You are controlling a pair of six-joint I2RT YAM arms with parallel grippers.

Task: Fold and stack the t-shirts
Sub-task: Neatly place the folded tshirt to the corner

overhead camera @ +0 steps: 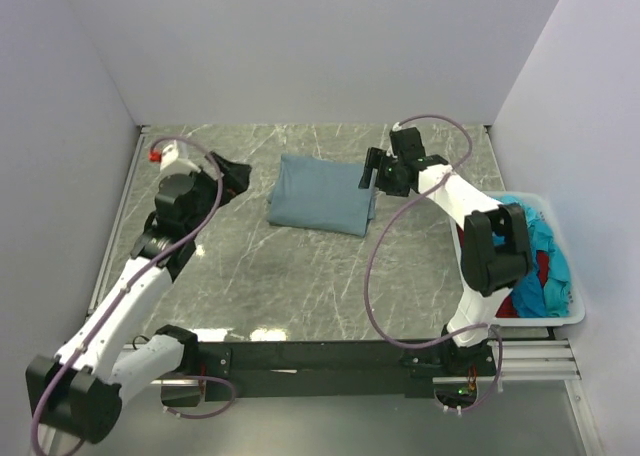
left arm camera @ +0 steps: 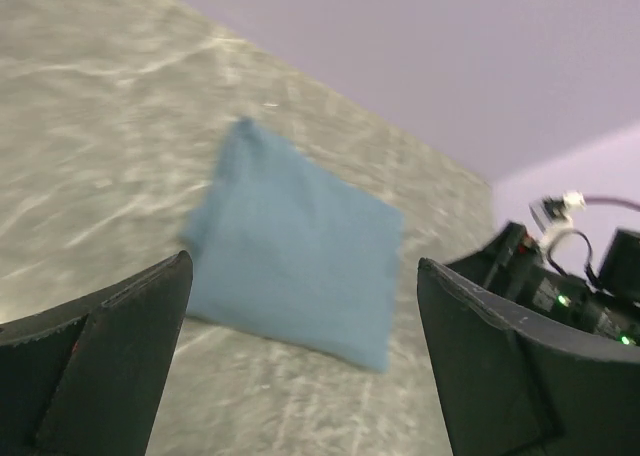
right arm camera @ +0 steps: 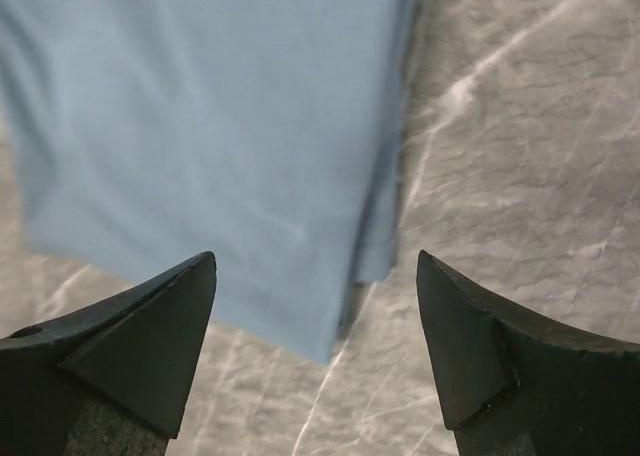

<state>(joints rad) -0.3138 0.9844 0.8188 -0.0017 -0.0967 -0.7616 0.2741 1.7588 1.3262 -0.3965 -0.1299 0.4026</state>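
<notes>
A grey-blue t-shirt (overhead camera: 322,194) lies folded into a flat rectangle at the back middle of the table. It also shows in the left wrist view (left arm camera: 295,251) and in the right wrist view (right arm camera: 210,136). My left gripper (overhead camera: 238,174) is open and empty, to the left of the shirt and apart from it. My right gripper (overhead camera: 368,172) is open and empty, above the shirt's right edge. A turquoise t-shirt (overhead camera: 545,261) and a dark red one (overhead camera: 518,302) lie bunched in the white bin (overhead camera: 573,298) at the right.
The grey marbled table (overhead camera: 300,276) has white walls at the back and both sides. The white bin stands by the right arm's base. A black rail (overhead camera: 330,356) runs along the near edge between the two arm bases.
</notes>
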